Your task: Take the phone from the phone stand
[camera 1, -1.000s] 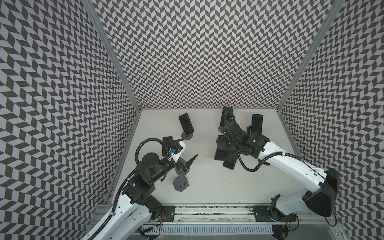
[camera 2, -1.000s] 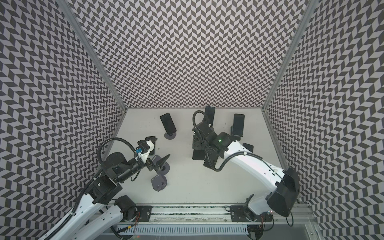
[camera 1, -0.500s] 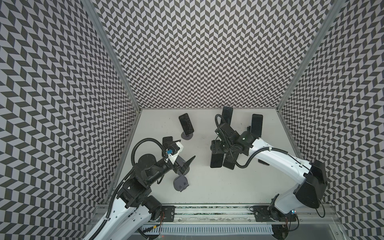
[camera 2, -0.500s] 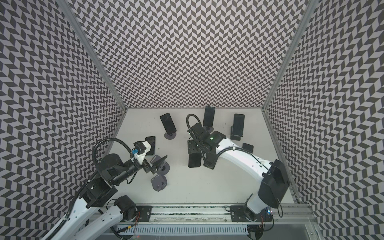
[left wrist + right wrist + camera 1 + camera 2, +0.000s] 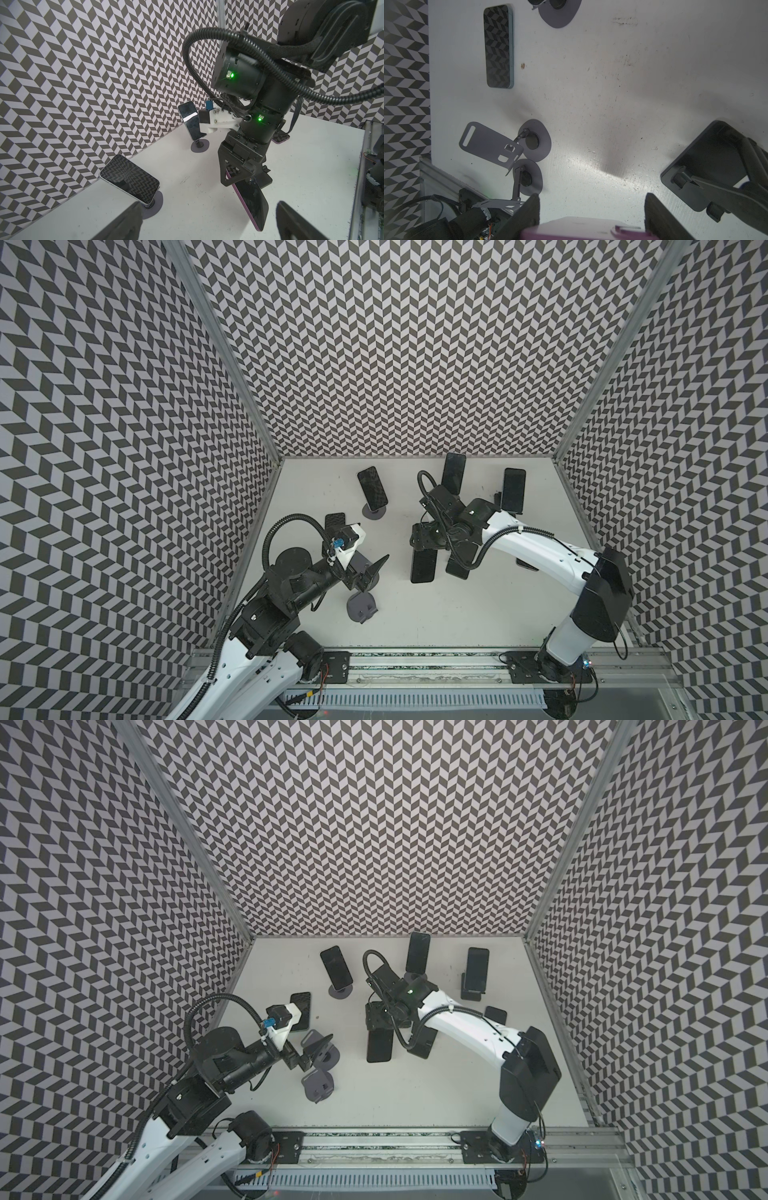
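"The purple-edged, black-faced phone [image 5: 249,199]: where is it?"

"Out of any stand. It hangs tilted beneath the right jaws, which pinch its upper end across the width. Its low end is near the white bench [image 5: 166,162]; whether it touches, I cannot tell."

"And the left jaws?"

"Spread wide, empty, facing the phone from nearby and touching nothing."

"So what remains?"

"Setting it down, I'd judge. Lower until the bottom edge meets bare bench under the right jaws, tip the phone flat, and only then let go. Releasing early would drop it on its corner."

"Anything in the way?"

"A black flat-plate stand [image 5: 695,166] sits just beside the right jaws, so swing away from it. Two grey metal stands [image 5: 492,143] lie closer to the left jaws; stay short of those."
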`<control>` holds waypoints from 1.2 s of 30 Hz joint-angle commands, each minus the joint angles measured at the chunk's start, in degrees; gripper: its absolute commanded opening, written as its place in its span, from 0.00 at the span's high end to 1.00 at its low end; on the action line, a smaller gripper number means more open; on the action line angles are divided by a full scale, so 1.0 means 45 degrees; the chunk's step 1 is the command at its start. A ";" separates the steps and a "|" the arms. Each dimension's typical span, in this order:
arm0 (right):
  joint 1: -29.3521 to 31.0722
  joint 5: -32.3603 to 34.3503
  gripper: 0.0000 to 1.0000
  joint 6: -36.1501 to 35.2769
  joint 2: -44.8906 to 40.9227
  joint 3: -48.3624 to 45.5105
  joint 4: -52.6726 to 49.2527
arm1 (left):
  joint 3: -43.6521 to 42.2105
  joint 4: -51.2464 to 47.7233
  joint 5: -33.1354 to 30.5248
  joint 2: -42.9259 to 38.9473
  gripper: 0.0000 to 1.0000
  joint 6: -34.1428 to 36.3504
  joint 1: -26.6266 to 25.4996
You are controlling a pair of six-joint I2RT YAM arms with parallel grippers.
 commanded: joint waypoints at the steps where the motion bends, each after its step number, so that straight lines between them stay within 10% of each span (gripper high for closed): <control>1: 0.0092 -0.0674 0.92 -0.0158 0.0144 0.0501 0.0224 | 0.0614 -0.0598 -0.0189 0.0013 0.00 -0.0409 -0.0047; 36: 0.0058 -0.2182 0.93 -0.1098 0.2251 0.1951 -0.1562 | 0.4135 -0.6669 -0.1389 0.3095 0.06 -0.5831 -0.0045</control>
